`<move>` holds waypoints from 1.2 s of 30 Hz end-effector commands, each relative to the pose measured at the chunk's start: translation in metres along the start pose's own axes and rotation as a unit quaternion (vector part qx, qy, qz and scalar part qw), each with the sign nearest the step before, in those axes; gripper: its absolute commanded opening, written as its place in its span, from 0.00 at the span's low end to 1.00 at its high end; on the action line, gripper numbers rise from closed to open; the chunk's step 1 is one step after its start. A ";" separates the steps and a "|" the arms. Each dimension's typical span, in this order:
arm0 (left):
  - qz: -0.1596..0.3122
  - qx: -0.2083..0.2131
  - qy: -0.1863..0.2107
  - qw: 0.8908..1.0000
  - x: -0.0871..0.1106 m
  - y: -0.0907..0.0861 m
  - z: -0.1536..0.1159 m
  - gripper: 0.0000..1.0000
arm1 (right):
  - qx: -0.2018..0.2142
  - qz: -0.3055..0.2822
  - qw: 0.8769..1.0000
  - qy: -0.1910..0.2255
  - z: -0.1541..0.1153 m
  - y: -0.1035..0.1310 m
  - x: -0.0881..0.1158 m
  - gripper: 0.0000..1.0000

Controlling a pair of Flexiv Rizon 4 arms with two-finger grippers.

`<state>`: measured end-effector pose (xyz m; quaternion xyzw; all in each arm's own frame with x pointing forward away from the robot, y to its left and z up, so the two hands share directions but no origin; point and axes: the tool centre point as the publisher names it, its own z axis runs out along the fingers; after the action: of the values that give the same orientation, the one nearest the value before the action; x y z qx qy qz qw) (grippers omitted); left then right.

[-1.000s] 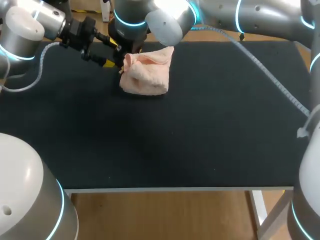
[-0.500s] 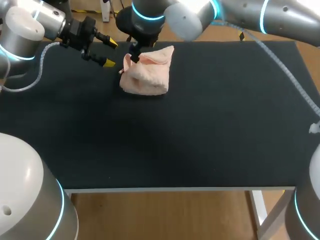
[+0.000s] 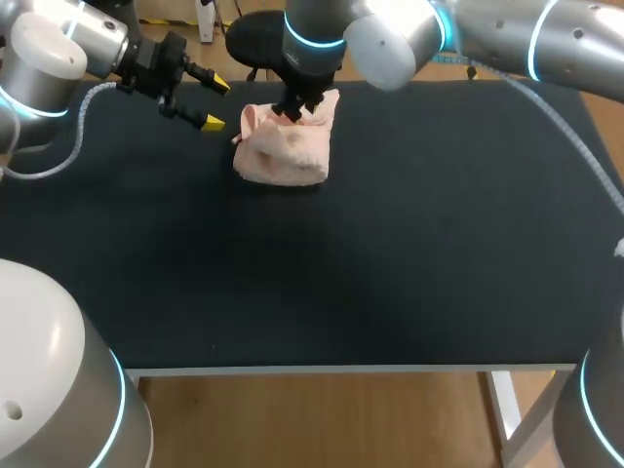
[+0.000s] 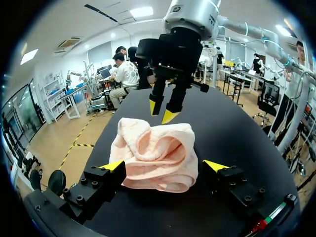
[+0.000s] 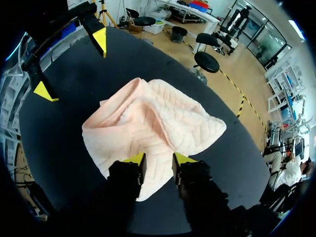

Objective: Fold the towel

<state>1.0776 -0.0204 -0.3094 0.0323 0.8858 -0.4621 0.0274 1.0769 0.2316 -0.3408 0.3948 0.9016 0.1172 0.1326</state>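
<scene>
The towel (image 3: 283, 146) lies bunched in a heap at the far side of the surface (image 3: 409, 253), just left of centre. My right tool (image 4: 162, 111) is poised just over its far edge with fingers a narrow gap apart, holding nothing, and my left tool (image 3: 215, 103) is spread wide just beside the heap. I judge the step is getting a clean edge: I should lower the right tool onto a single outer layer, not the thick middle fold, and close only with cloth between both tips, or the heap will drag as a lump.
</scene>
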 end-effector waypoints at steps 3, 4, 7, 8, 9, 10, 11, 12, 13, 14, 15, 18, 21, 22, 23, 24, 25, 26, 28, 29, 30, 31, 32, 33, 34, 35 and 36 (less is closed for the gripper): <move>0.000 0.000 0.000 1.000 0.000 0.000 0.000 1.00 | 0.014 0.019 1.000 0.015 0.020 0.000 -0.001 0.00; 0.000 0.000 0.000 1.000 0.000 0.000 0.000 1.00 | 0.016 0.022 0.999 0.019 0.022 0.000 0.000 0.00; 0.000 0.000 0.000 1.000 0.000 0.000 0.000 1.00 | 0.023 0.031 0.999 0.026 0.029 0.000 0.002 0.00; 0.000 0.000 0.000 1.000 0.000 0.000 0.000 1.00 | 0.026 0.034 0.999 0.029 0.031 0.000 0.003 0.00; 0.000 0.000 0.000 1.000 0.000 0.000 0.000 1.00 | 0.030 0.037 0.998 0.032 0.034 0.000 0.003 0.00; 0.000 0.000 0.000 1.000 0.000 0.000 0.000 1.00 | 0.030 0.038 0.998 0.032 0.036 0.000 0.003 0.00; 0.000 0.000 0.000 1.000 0.000 0.000 0.000 1.00 | 0.032 0.039 0.998 0.031 0.038 0.001 0.003 0.00; 0.000 0.000 0.000 1.000 0.000 0.000 0.000 1.00 | 0.033 0.039 0.998 0.030 0.040 0.002 0.002 0.00; 0.000 0.000 0.000 1.000 0.000 0.000 0.000 1.00 | 0.035 0.040 0.998 0.028 0.042 0.003 0.002 0.00; 0.000 0.000 0.000 1.000 0.000 0.000 0.000 1.00 | 0.034 0.039 0.998 0.020 0.044 0.005 0.000 0.00; 0.000 0.000 0.000 1.000 0.000 0.000 0.000 1.00 | 0.033 0.039 0.999 0.014 0.046 0.008 -0.001 0.00; 0.000 0.000 0.000 1.000 0.000 0.000 0.000 1.00 | 0.021 0.028 0.999 -0.013 0.051 0.020 -0.006 0.00; 0.000 0.000 0.000 1.000 0.000 0.000 0.000 1.00 | 0.009 0.011 0.999 -0.034 0.054 0.035 -0.010 0.00; 0.000 0.000 0.000 1.000 0.000 0.000 0.000 1.00 | 0.005 0.006 0.999 -0.038 0.055 0.041 -0.011 0.00; 0.000 0.000 0.000 1.000 0.000 0.000 0.000 1.00 | 0.002 -0.001 0.999 -0.045 0.057 0.046 -0.012 0.00; 0.000 0.000 0.000 1.000 0.000 0.000 0.000 1.00 | -0.003 -0.004 0.999 -0.050 0.059 0.050 -0.013 0.00; 0.000 0.000 0.000 1.000 0.000 0.000 0.000 1.00 | -0.007 -0.007 0.999 -0.054 0.061 0.055 -0.015 0.00; 0.000 0.000 0.000 1.000 0.000 0.000 0.000 1.00 | -0.013 -0.012 0.998 -0.060 0.063 0.060 -0.016 0.00; 0.000 0.000 0.000 1.000 0.000 0.000 0.000 1.00 | -0.023 -0.016 0.997 -0.067 0.065 0.069 -0.018 0.00; 0.000 0.000 0.000 1.000 0.000 0.000 0.000 1.00 | -0.028 -0.017 0.997 -0.072 0.066 0.074 -0.020 0.00; 0.000 0.000 0.000 1.000 0.000 0.000 0.000 1.00 | -0.034 -0.018 0.996 -0.077 0.068 0.078 -0.022 0.00; 0.000 0.000 0.000 1.000 0.000 0.000 0.000 1.00 | -0.038 -0.019 0.996 -0.082 0.070 0.082 -0.024 0.00; 0.000 0.000 0.000 1.000 0.000 0.000 0.000 1.00 | -0.042 -0.016 0.995 -0.085 0.071 0.085 -0.026 0.00; 0.000 0.000 0.000 1.000 0.000 0.000 0.000 1.00 | -0.045 -0.015 0.995 -0.085 0.071 0.088 -0.027 0.00; 0.000 0.000 0.000 1.000 0.000 0.000 0.000 1.00 | -0.052 -0.013 0.995 -0.088 0.070 0.090 -0.028 0.00; 0.000 0.000 0.000 1.000 0.000 0.000 0.000 1.00 | -0.057 -0.007 0.995 -0.085 0.067 0.092 -0.030 0.00; 0.000 0.000 0.000 1.000 0.000 0.000 0.000 1.00 | -0.062 -0.004 0.994 -0.087 0.064 0.093 -0.030 0.00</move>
<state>1.0776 -0.0205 -0.3093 0.0323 0.8859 -0.4620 0.0274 1.1737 0.2756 -0.3648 0.3899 0.8795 0.1356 0.2368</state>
